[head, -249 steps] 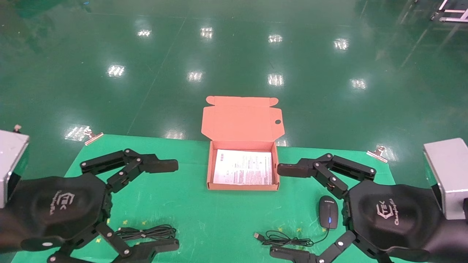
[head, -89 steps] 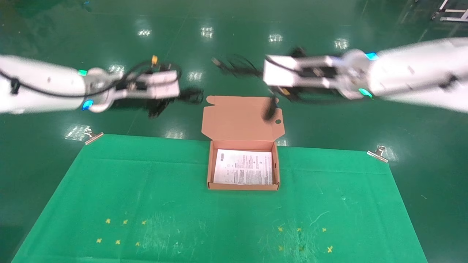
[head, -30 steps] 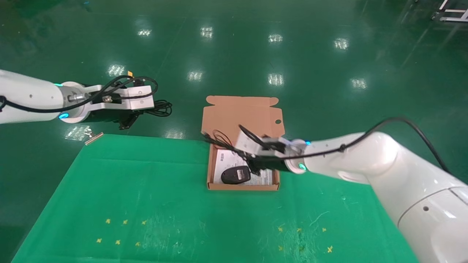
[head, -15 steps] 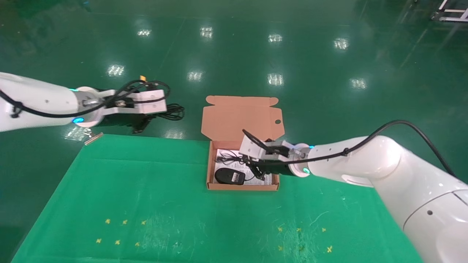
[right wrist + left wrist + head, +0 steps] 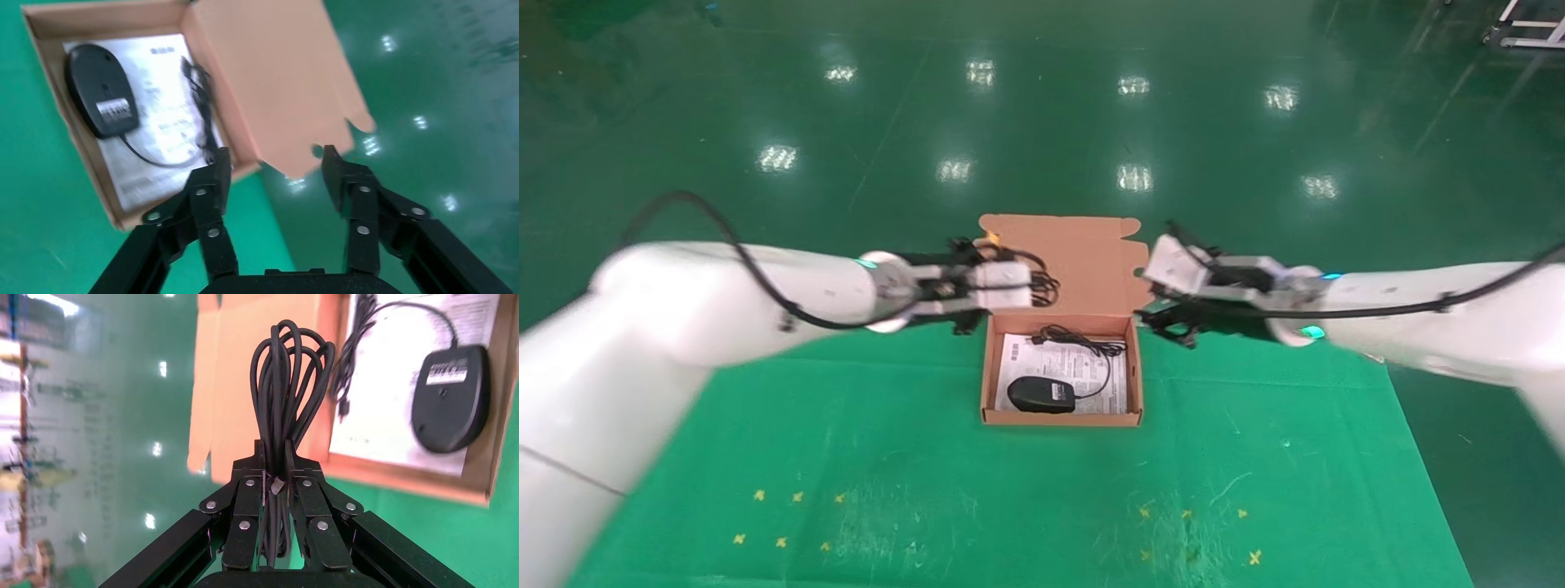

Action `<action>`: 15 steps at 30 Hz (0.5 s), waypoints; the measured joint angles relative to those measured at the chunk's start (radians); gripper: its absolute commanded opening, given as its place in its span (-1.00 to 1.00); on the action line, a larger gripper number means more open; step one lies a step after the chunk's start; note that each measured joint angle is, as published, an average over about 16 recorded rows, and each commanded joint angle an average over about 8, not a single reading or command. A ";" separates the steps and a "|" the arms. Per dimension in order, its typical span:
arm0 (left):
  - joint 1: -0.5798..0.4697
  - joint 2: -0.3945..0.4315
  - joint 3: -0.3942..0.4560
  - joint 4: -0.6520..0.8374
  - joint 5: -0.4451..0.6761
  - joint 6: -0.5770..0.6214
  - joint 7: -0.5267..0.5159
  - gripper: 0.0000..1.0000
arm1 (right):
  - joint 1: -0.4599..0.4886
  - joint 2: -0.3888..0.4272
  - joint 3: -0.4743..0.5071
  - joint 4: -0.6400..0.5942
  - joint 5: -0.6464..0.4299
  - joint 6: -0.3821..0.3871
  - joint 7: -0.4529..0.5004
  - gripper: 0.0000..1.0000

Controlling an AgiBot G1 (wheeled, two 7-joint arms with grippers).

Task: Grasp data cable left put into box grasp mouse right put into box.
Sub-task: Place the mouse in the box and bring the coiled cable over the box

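Lying label-up in the box (image 5: 988,384), the mouse (image 5: 1041,394); left gripper (image 5: 275,454) clenches data cable (image 5: 291,386), right gripper (image 5: 275,168) released.

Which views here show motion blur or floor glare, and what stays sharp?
Head view: both arms smear; the mouse in the box stays crisp, and ceiling lights glare off the floor. Left wrist view: left gripper and data cable are sharp, background softened. Right wrist view: box and mouse slightly blurred, the empty right gripper clearer.
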 measured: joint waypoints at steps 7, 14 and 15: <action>0.038 0.048 0.089 0.067 -0.087 -0.130 0.065 -1.00 | -0.014 0.145 -0.002 0.214 -0.060 -0.013 0.142 1.00; 0.052 0.056 0.216 0.087 -0.202 -0.214 0.086 -1.00 | -0.039 0.249 -0.004 0.406 -0.127 -0.020 0.295 1.00; 0.051 0.057 0.234 0.089 -0.217 -0.222 0.086 -1.00 | -0.042 0.261 -0.005 0.428 -0.136 -0.020 0.313 1.00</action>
